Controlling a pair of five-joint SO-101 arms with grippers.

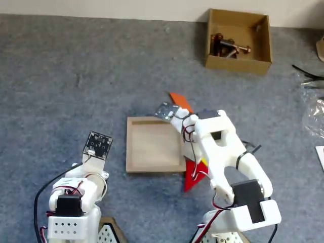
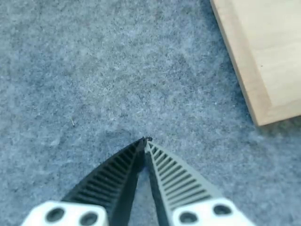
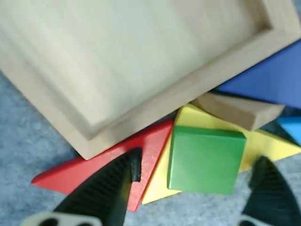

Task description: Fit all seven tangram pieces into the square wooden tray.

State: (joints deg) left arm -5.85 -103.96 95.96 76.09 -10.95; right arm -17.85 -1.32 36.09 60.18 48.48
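The square wooden tray lies mid-table with bare wood inside. My right arm leans over its right edge. My right gripper is open, straddling a green square that rests on a yellow triangle. A red triangle lies against the tray's rim, with a tan piece, a dark blue piece and a light blue piece beside it. An orange piece lies behind the tray. My left gripper is shut over bare carpet, near the tray's corner.
A cardboard box with small metal parts stands at the back right. Black cables and a clear plastic bag lie at the right edge. Grey carpet covers the table, open to the left and behind the tray.
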